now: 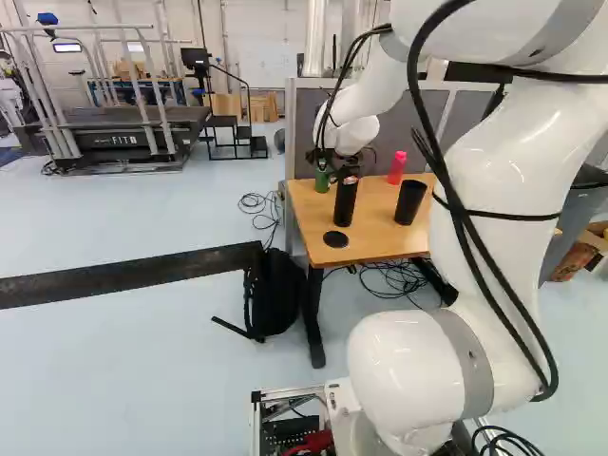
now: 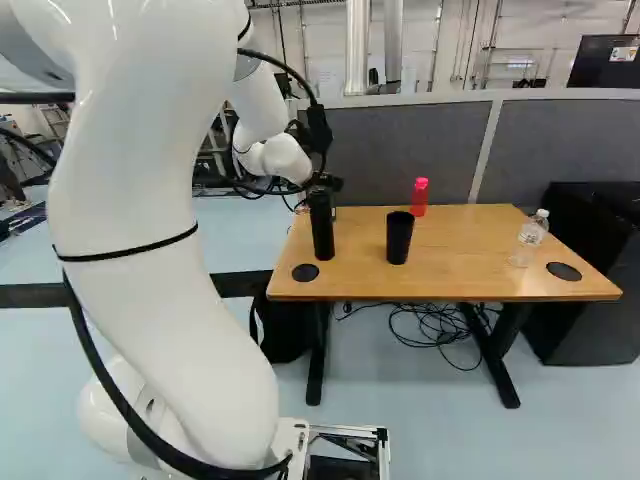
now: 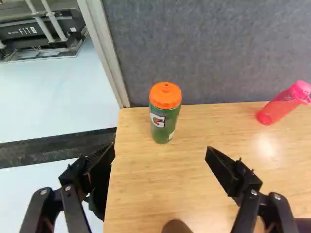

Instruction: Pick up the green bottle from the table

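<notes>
gripper (image 1: 348,165) wide; green bottle (image 3: 165,119) upright on table (image 3: 141,194), ahead of the finger gap, open room between. Left finger by table's side edge, divider (image 3: 204,53) close behind bottle. Count: 1 green, 1 black bottle (image 2: 321,225) near gripper, 1 black cup (image 2: 399,238) right, 1 pink bottle (image 3: 279,108) ahead-right, 1 clear bottle (image 2: 530,238) far right. Green one hard to see in right base view

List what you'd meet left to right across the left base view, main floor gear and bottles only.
treadmill → black backpack → green bottle → tall black bottle → pink bottle
</notes>
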